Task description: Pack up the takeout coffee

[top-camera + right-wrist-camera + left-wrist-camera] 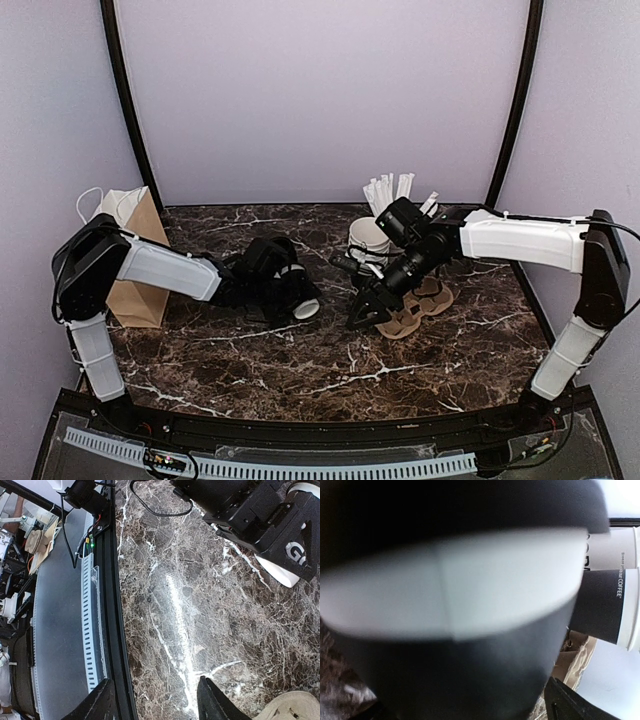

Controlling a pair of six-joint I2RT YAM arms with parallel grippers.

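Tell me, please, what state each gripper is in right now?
Left gripper: around the lidless black cup; grip cannot be told.
Right gripper: open, empty.

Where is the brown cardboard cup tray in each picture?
Top view: cup tray, right of middle.
Left wrist: lower right, blurry, behind the big cup.
Right wrist: bottom right corner.
Shared landmark: the marble table.

One paper bag (135, 265); one cardboard carrier (418, 305); one straw cup (368, 238); straws (388, 188) perhaps six.
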